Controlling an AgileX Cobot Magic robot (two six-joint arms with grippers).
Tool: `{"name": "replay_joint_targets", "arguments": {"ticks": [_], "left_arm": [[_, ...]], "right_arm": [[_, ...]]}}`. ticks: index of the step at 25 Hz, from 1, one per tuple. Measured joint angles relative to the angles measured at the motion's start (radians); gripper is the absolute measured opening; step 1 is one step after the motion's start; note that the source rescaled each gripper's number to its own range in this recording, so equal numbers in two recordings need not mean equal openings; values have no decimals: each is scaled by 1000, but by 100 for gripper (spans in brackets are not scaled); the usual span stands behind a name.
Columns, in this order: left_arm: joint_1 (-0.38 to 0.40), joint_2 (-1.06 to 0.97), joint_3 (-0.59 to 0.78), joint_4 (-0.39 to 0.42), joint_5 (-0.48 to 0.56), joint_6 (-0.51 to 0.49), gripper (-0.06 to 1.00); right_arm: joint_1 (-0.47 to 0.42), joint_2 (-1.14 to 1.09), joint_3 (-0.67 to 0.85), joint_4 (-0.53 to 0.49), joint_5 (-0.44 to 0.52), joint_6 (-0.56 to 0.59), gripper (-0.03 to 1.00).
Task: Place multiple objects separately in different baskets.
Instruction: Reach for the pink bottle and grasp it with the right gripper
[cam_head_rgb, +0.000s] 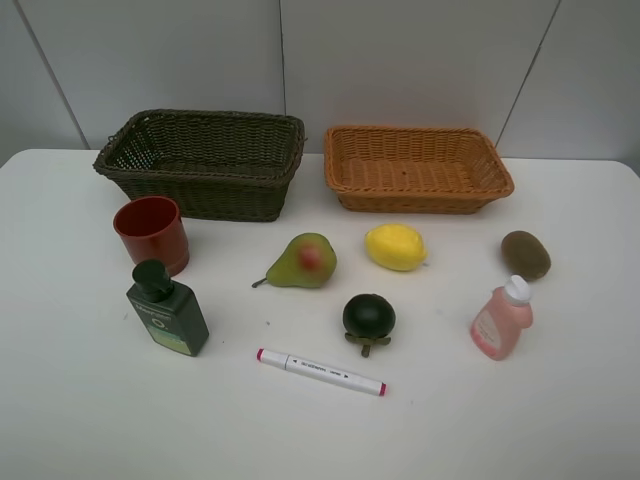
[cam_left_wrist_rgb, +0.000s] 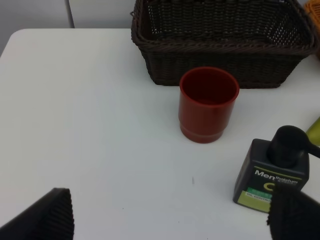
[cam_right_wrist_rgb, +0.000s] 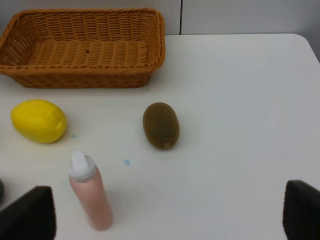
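At the back stand a dark olive basket (cam_head_rgb: 210, 190) and a light orange basket (cam_head_rgb: 420, 195), both empty. On the table in front lie a red cup (cam_head_rgb: 150, 232), dark green bottle (cam_head_rgb: 167, 310), pear (cam_head_rgb: 303, 261), lemon (cam_head_rgb: 395, 246), kiwi (cam_head_rgb: 526, 254), dark green round fruit (cam_head_rgb: 369, 317), pink bottle (cam_head_rgb: 501, 320) and white marker (cam_head_rgb: 320, 371). My left gripper (cam_left_wrist_rgb: 170, 220) is open, hovering short of the cup (cam_left_wrist_rgb: 207, 104) and green bottle (cam_left_wrist_rgb: 272, 172). My right gripper (cam_right_wrist_rgb: 165, 215) is open, short of the pink bottle (cam_right_wrist_rgb: 92, 192) and kiwi (cam_right_wrist_rgb: 161, 125). Neither gripper shows in the high view.
Everything rests on a white table (cam_head_rgb: 80, 420) with rounded back corners, set against a grey panelled wall (cam_head_rgb: 400, 60). The baskets sit side by side with a narrow gap between them.
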Motion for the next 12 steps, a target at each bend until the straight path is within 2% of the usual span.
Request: {"name": "replay_joint_targets", "arguments": {"ticks": [12], "left_arm": [[0,0,0,0,0,0,100]], "right_arm": [[0,0,0,0,0,0,99]]}}
